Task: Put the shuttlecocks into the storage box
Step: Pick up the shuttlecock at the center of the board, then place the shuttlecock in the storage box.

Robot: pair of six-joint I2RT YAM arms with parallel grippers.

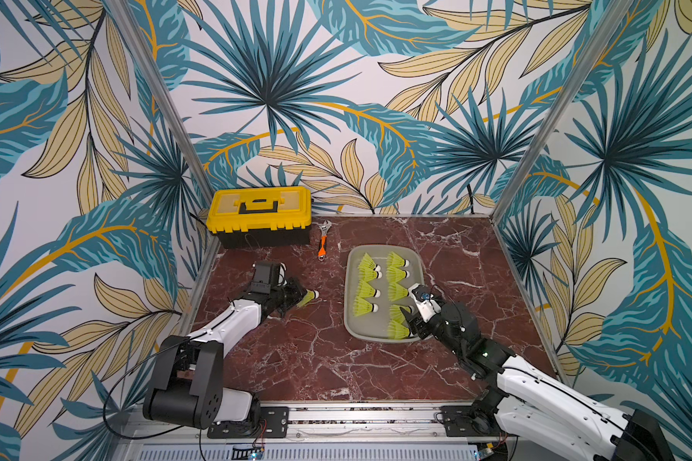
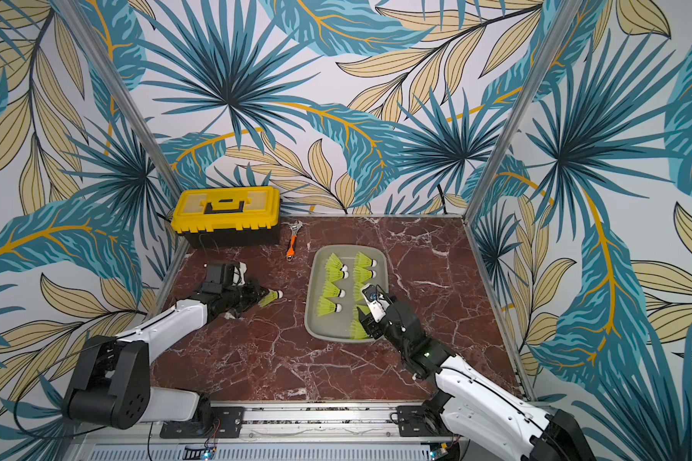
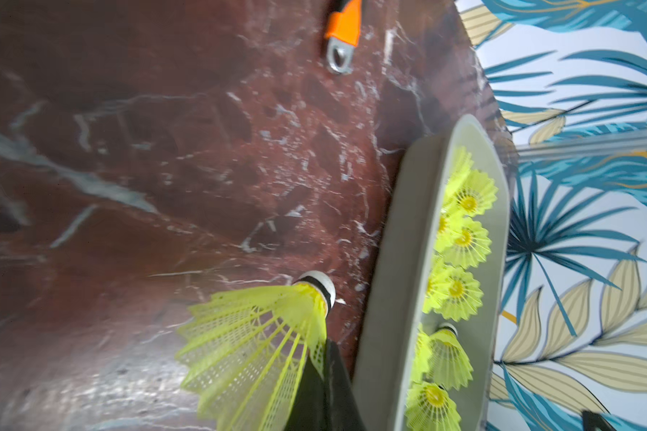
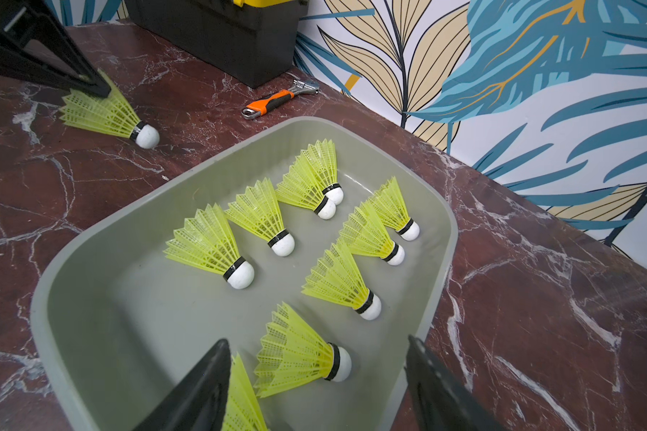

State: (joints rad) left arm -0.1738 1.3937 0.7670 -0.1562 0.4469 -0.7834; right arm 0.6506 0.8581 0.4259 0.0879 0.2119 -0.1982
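One neon yellow-green shuttlecock (image 1: 309, 297) (image 2: 273, 297) is held up off the marble, left of the storage box (image 1: 350, 287) (image 2: 311, 303). My left gripper (image 1: 298, 298) (image 3: 325, 373) is shut on the edge of its skirt (image 3: 254, 336), and its white tip (image 4: 147, 136) points toward the box. Several other shuttlecocks (image 1: 370, 279) (image 4: 210, 246) lie in two rows inside the grey box (image 4: 109, 298). My right gripper (image 1: 407, 324) (image 4: 316, 339) hangs open over the box's near right end, holding nothing. One shuttlecock (image 4: 299, 354) lies on the box floor below its jaws.
A yellow-lidded black toolbox (image 1: 260, 215) stands at the back left corner. An orange-handled wrench (image 1: 323, 241) (image 3: 342, 33) lies beside it, behind the gap between my left gripper and the box. Patterned walls close in the left, back and right sides.
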